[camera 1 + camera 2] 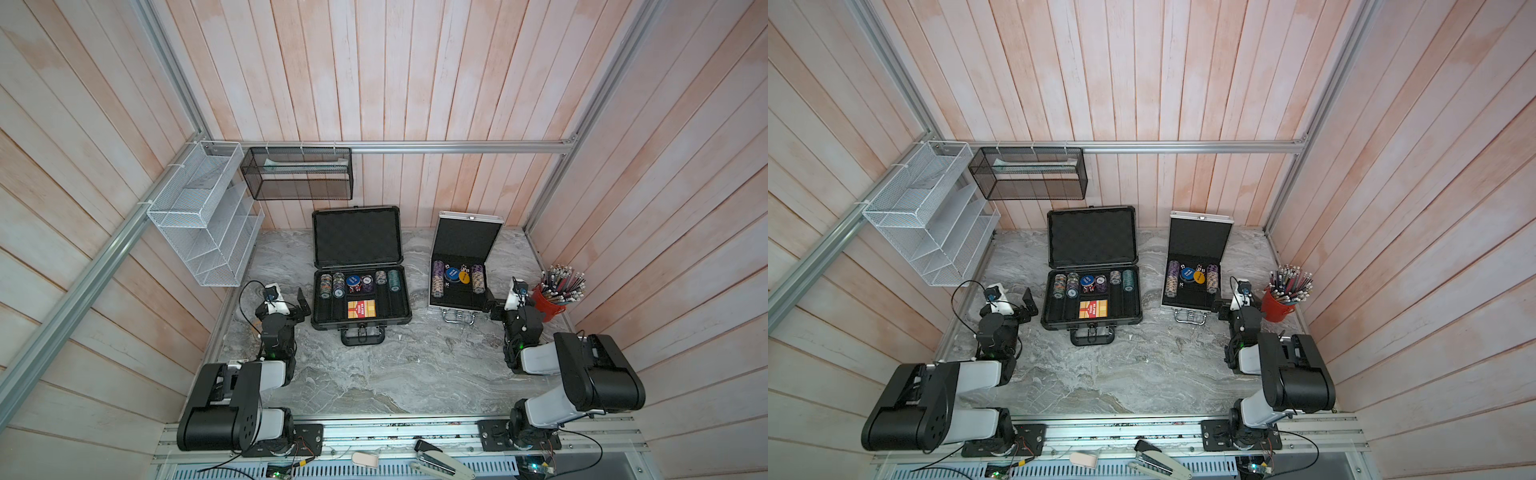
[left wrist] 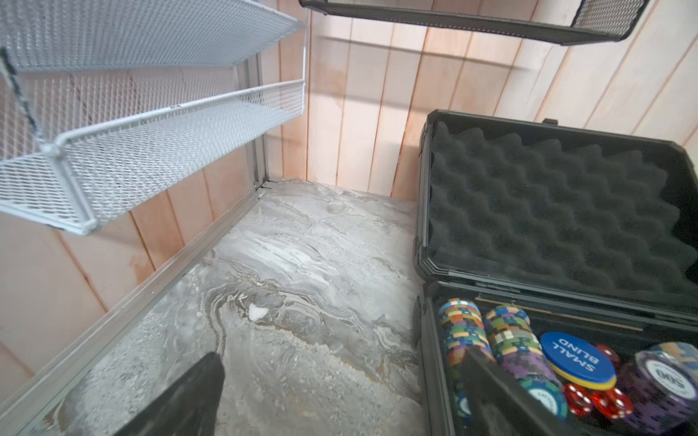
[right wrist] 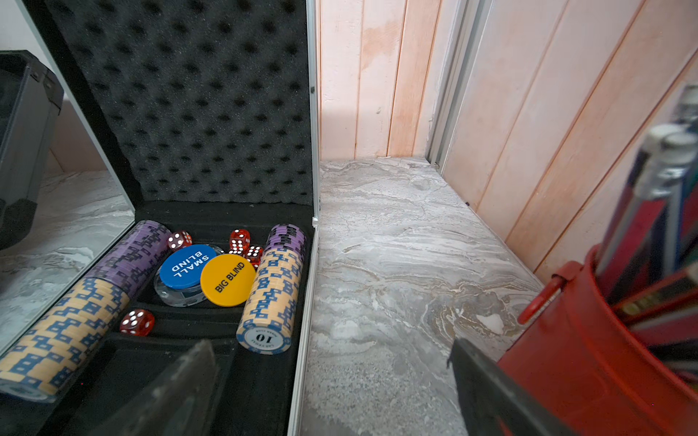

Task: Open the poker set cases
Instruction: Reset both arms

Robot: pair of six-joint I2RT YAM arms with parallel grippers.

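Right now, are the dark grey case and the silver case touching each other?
Apart. Both top views show a strip of bare marble table running between the dark grey case and the silver case, lids included.

The desk [image 1: 374, 374] looks like matt, grey-veined stone. The dark grey case [image 1: 356, 239] has a matt shell and dimpled black foam. The silver case [image 1: 465, 243], at one o'clock, has a bright metal frame.

Left wrist view: dark grey case [image 2: 547, 211] runs off the frame edge; one of the left jaws, blurred, covers part of the chip rows [image 2: 464, 332]. Right wrist view: silver case [image 3: 189, 113] cropped; red pencil cup [image 3: 589, 358] blurred and cropped. In both top views: print on the card box [image 1: 361, 309] too small to read, chip faces likewise.
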